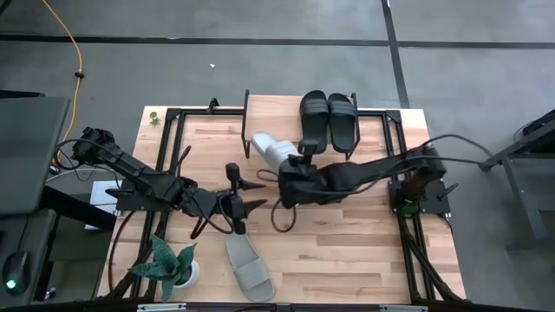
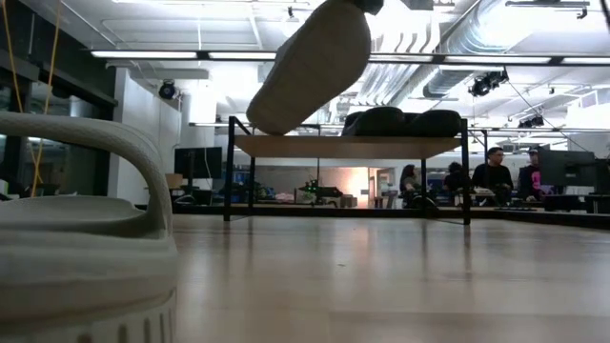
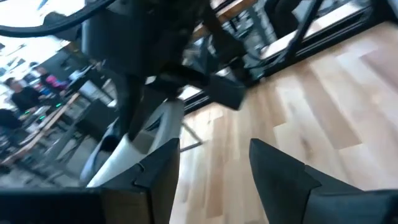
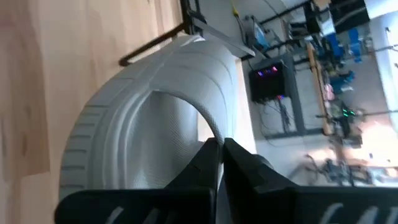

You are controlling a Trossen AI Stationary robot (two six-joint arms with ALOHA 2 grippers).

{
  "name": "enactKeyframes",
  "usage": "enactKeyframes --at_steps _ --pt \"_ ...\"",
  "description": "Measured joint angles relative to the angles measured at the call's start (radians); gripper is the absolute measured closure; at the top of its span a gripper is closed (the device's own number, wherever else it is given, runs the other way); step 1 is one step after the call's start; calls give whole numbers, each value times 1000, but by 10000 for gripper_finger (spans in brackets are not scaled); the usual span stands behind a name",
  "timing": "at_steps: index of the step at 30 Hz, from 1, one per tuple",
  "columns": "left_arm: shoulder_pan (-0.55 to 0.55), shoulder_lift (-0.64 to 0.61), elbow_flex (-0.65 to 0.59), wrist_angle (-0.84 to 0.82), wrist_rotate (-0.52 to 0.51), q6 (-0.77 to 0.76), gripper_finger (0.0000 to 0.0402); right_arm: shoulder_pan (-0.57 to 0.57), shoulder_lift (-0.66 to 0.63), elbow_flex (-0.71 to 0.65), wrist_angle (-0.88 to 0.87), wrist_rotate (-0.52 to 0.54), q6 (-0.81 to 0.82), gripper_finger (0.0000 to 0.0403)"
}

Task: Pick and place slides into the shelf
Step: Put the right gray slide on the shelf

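Nearest us on the pale wooden tabletop [image 1: 347,251] lay a light grey slide sandal [image 1: 249,269] beside a small potted plant [image 1: 173,264]. Our left end effector [image 1: 251,196] stood open and empty. Our right end effector [image 1: 290,170], pinched shut, held the second grey slide [image 1: 271,149] aloft before the low plank-topped shelf [image 2: 348,146], where the black slide pair [image 1: 329,117] rested.

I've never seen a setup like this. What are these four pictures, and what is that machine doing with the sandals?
Two robot arms work at a wooden table. One camera looks straight down, one sits at tabletop level, and one rides on each wrist. The right gripper is shut on a grey sandal, carried in the air near the small shelf, where the black pair already sits. The left gripper is open and empty. Another grey sandal lies on the table beside a potted plant.
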State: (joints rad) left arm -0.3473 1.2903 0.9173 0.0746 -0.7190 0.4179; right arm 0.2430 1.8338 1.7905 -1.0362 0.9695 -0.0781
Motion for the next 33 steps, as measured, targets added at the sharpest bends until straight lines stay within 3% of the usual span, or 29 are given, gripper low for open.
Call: enactKeyframes --at_steps 5,11,33 --pt "0 0 0 -50 -45 -5 218 -3 140 203 -194 31 99 403" --pt "0 0 0 -54 -60 -7 218 6 213 330 -201 51 32 403" --pt "1 0 0 -45 -109 37 218 32 216 341 -20 19 -139 403"
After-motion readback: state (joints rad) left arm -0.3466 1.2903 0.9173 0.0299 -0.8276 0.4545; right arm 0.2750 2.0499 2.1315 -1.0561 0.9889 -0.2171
